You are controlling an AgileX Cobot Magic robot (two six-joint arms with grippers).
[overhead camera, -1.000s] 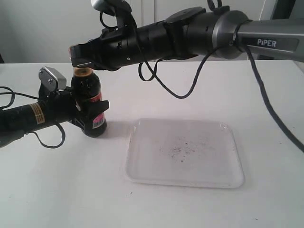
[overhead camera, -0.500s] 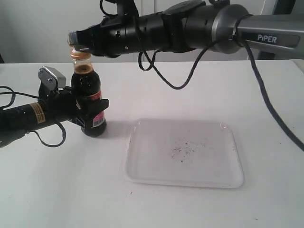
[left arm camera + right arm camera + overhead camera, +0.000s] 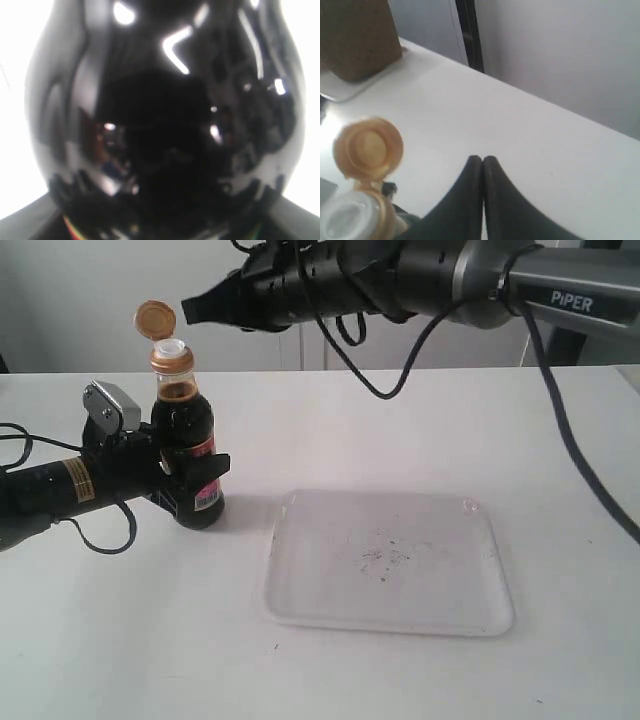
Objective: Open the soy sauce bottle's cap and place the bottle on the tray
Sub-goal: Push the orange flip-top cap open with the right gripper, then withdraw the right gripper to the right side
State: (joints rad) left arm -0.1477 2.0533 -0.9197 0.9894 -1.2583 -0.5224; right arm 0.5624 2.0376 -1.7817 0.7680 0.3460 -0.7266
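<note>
Exterior view: at the left of the frame the soy sauce bottle (image 3: 188,455) stands upright on the white counter (image 3: 120,640), gripped around its dark body by the left pincer (image 3: 190,480), which is clenched on it, presumably to keep it from tipping while the top is worked. The cap (image 3: 155,319) is flipped open and stands up on its hinge above the golden collar, leaving the white spout bare. The right pincer (image 3: 192,310) hangs in the upper part of the frame, just right of the cap and apart from it, its fingers pressed together and holding nothing. The tray (image 3: 300,615) lies at lower centre, well apart from the bottle, with nothing on it but dark specks. A second ago the right pincer sat low over the bottle top with the cap still down; half a second ago it was at the cap; now it has lifted up and to the right and the cap is open. The bottle and left arm have not shifted. Left wrist view shows glossy black glass filling most of the frame. Right wrist view shows the closed finger tips with the open cap (image 3: 368,148) at lower left.
</note>
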